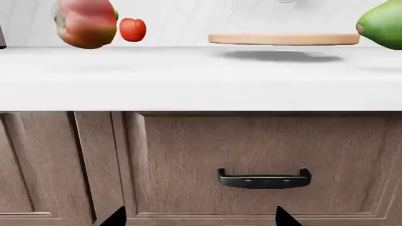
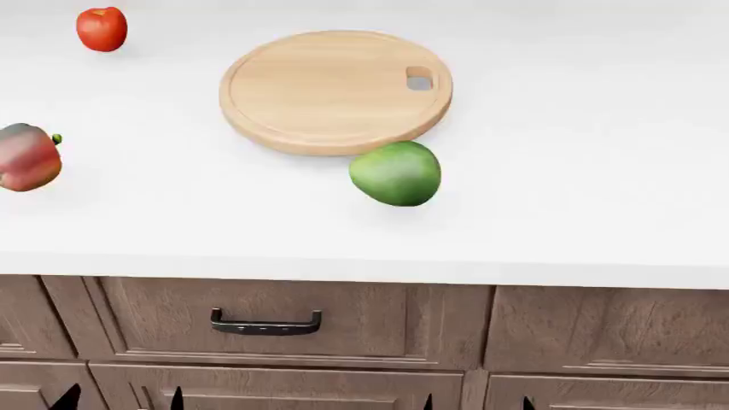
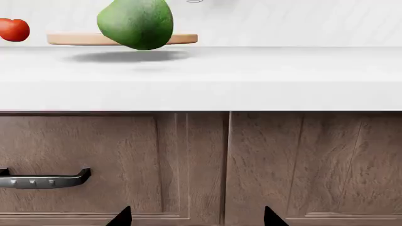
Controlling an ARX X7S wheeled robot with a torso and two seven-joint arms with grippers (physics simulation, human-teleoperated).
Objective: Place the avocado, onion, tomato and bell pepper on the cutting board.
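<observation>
On the white counter lies the round wooden cutting board (image 2: 319,85) with nothing on it. The green avocado (image 2: 395,173) rests against its near rim. Further left sit the mottled bell pepper (image 2: 27,157) and, at the back, the red tomato (image 2: 102,28). The onion is out of view. Both grippers hang low in front of the cabinets, below the counter edge. My left gripper (image 2: 122,400) is open and empty, and so is my right gripper (image 2: 477,403). The left wrist view shows the pepper (image 1: 84,23), tomato (image 1: 132,29) and board (image 1: 283,39). The right wrist view shows the avocado (image 3: 135,22).
The counter (image 2: 592,171) stretches to the right of the board. Below its front edge are wood drawer fronts, one with a black handle (image 2: 265,324), right ahead of my left gripper (image 1: 201,219). My right gripper (image 3: 196,219) faces a cabinet panel seam.
</observation>
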